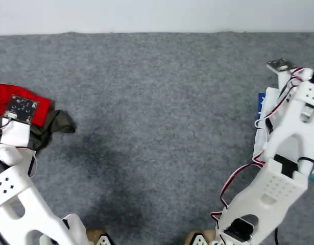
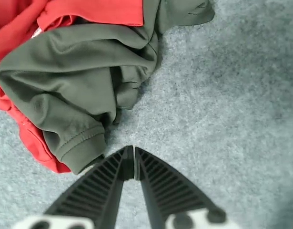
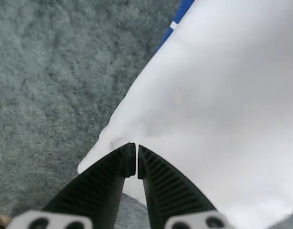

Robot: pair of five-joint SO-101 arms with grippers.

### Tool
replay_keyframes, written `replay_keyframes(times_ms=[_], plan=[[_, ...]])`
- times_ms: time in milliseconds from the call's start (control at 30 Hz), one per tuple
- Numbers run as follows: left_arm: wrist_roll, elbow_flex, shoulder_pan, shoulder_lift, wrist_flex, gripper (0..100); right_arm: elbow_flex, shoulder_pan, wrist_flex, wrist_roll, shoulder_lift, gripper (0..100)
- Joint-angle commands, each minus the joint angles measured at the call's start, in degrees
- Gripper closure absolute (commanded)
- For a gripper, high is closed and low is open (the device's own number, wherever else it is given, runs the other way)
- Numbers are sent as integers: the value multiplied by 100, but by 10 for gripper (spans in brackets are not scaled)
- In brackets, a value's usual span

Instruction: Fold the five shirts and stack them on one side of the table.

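Grey felt table (image 1: 162,102), white wall behind. Left gripper (image 2: 135,164) fully closed, empty, beside crumpled olive shirt (image 2: 75,76) tangled with red shirt (image 2: 89,9). Right gripper (image 3: 136,160) closed, empty, over folded white shirt (image 3: 222,105) at opposite edge. Risk: pulling olive drags red; nudging white undoes fold.

The grey table surface (image 1: 157,102) lies bare across the whole middle, from the near edge to the far wall (image 1: 157,15), giving a gripper wide passage there. At the left edge a crumpled olive shirt (image 1: 57,125) on a red shirt (image 1: 6,97) blocks the way, with the left arm (image 1: 19,199) above the heap. The left gripper (image 2: 135,164), jaws together, sits just beside the olive cuff. At the right edge a white shirt (image 3: 217,105) over a blue shirt (image 1: 261,104) takes the room. The right arm (image 1: 274,189) stands over them, and the right gripper (image 3: 136,162) is closed at the white shirt's edge.
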Motion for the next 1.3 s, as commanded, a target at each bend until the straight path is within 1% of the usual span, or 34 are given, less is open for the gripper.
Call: replay_keyframes(times_ms=[0, 100, 233, 300, 400, 500, 567, 667, 700, 800, 900, 967, 1033, 1167, 1267], plan=[[484, -154, 44, -158, 53, 985, -26, -101, 242, -176, -936, 989], [967, -154, 114, -158, 53, 985, -26, -119, 251, -554, -1490, 989], [1240, -145, 404, -114, 273, 977, -9, -119, 251, -738, -2053, 987], [1371, -119, 536, -114, 404, 949, 193, -119, 251, -774, -2325, 987], [1670, -145, 536, -105, 422, 907, 800, -207, 251, -774, -2835, 987], [1635, -145, 536, -105, 387, 870, 1705, -286, 251, -774, -3503, 987], [1538, -127, 501, -97, 149, 851, 2356, -391, 251, -774, -3996, 987], [1354, -154, 211, 79, -396, 825, 3297, -532, 233, -774, -4646, 987], [1301, -180, 158, 255, -510, 821, 3622, -576, 233, -782, -4831, 987], [1143, -532, 0, 1090, -510, 819, 4633, -629, 224, -782, -5200, 987], [1116, -1165, -193, 1960, -185, 819, 5459, -558, 224, -782, -5455, 987], [932, -1569, -255, 2488, -44, 819, 5846, -444, 224, -782, -5569, 987], [747, -1903, -334, 3007, -44, 819, 6101, -295, 215, -835, -5657, 987], [510, -2501, -343, 3974, -35, 819, 6215, -22, 224, -1213, -5771, 987], [475, -2888, -343, 4624, -229, 819, 6224, 48, 224, -1380, -5842, 987]])
